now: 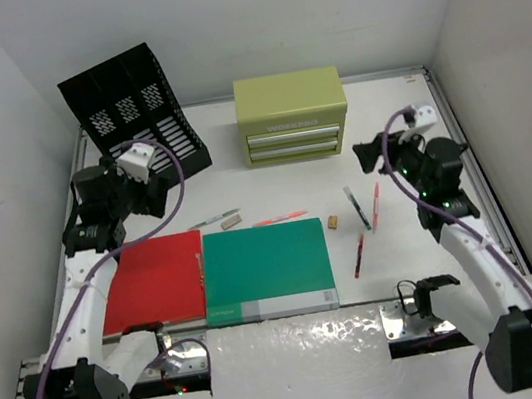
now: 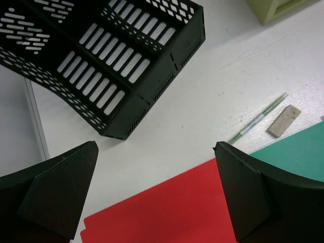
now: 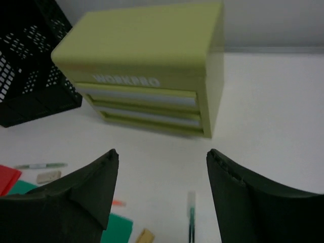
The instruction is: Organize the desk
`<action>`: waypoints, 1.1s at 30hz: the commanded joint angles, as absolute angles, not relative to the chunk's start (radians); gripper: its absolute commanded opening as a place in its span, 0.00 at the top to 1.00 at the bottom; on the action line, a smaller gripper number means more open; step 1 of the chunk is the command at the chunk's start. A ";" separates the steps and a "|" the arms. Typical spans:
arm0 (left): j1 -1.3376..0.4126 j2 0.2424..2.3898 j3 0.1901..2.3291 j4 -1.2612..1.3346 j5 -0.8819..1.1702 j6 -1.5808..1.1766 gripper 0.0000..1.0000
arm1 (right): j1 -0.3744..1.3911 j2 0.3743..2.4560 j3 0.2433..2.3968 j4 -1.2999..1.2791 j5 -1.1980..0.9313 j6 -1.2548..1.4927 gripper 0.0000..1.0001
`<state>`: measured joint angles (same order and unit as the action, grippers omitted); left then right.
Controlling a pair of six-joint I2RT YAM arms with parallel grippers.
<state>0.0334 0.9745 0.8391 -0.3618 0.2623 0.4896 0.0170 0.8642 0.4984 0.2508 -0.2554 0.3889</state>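
Counter (image 1: pixel 233 184), white with thin rails, fills most of the top view and carries everything else. At its far edge stand a black mesh file rack (image 1: pixel 130 110), upper left, and an olive-green drawer box (image 1: pixel 291 114), upper centre. These are probably the homes for the loose items.

Nearer the arms, a red folder (image 1: pixel 152 281) and a green folder (image 1: pixel 267 270) lie flat, side by side and edges touching. Loose pens (image 1: pixel 356 207), an eraser (image 1: pixel 231 222) and a small tan block (image 1: pixel 332 221) are scattered above and to the right of the folders, so sorting looks barely begun.

In its wrist view, the left pincer (image 2: pixel 155 147) is spread wide and empty. It hangs over bare counter between the rack and the red folder's corner, well placed to take that folder toward the rack.

The right pincer (image 3: pixel 162 152) is also spread wide and holds nothing. It faces the drawer box with a green pen below it. It seems set to open a drawer, as the drawers are shut.
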 commanded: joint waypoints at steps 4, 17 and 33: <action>0.025 1.113 0.985 -0.296 0.322 0.453 0.00 | 0.303 1.017 0.559 0.533 -0.150 -0.399 0.33; 0.023 1.290 1.083 -0.192 0.331 0.414 0.00 | 0.492 1.388 0.580 0.736 0.024 -0.969 0.32; 0.023 1.331 1.049 -0.155 0.304 0.434 0.00 | 0.584 1.784 0.738 0.992 0.265 -1.244 0.39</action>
<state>0.0334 1.3300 1.0473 -0.2054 0.3069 0.4259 0.5751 1.7687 0.6991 0.8906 0.2119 -1.1694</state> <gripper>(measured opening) 0.996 0.604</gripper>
